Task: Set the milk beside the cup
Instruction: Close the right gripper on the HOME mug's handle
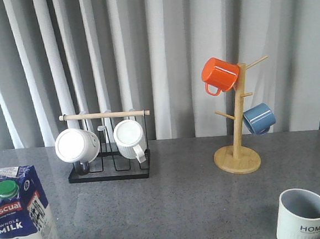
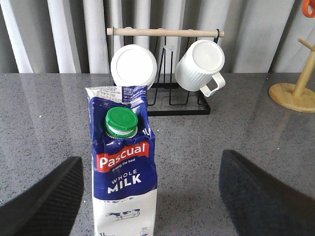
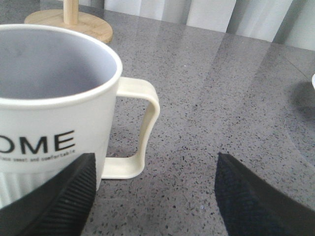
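The milk [image 1: 21, 219], a blue and white carton with a green cap, stands upright at the table's near left corner. In the left wrist view the milk [image 2: 125, 167] sits between the wide-apart fingers of my left gripper [image 2: 151, 194], closer to one finger [image 2: 44, 201], and neither finger touches it. The cup [image 1: 305, 216], pale with "HOME" lettering, stands at the near right. My right gripper [image 3: 155, 164] is open just in front of the cup [image 3: 49, 98], with one finger [image 3: 64, 196] next to its wall below the handle [image 3: 145, 123]. Only bits of the grippers show in the front view.
A black wire rack [image 1: 109, 173] with a wooden bar holds two white ribbed mugs at the back left. A wooden mug tree [image 1: 238, 157] at the back right carries an orange mug [image 1: 219, 74] and a blue mug [image 1: 258, 118]. Grey curtains hang behind the table.
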Action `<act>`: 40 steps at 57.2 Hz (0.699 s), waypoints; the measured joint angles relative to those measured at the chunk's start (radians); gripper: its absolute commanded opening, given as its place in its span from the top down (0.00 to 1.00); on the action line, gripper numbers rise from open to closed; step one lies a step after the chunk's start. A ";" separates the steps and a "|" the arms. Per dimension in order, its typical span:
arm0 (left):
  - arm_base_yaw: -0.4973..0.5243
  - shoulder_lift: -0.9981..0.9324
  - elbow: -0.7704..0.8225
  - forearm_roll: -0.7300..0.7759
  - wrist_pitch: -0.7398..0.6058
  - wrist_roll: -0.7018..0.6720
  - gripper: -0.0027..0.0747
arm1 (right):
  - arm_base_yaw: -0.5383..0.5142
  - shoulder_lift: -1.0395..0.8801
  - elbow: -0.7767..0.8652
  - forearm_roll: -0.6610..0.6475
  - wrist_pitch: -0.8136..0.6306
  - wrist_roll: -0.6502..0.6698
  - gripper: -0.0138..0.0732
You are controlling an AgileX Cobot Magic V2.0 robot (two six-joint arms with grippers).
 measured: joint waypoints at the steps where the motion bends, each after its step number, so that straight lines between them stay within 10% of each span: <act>1: 0.000 0.000 0.000 0.000 0.000 0.000 0.27 | 0.000 0.004 0.000 0.000 -0.007 0.000 0.28; 40: -0.001 0.000 0.000 0.000 0.000 0.000 0.27 | -0.085 0.033 -0.031 -0.143 -0.090 0.126 0.28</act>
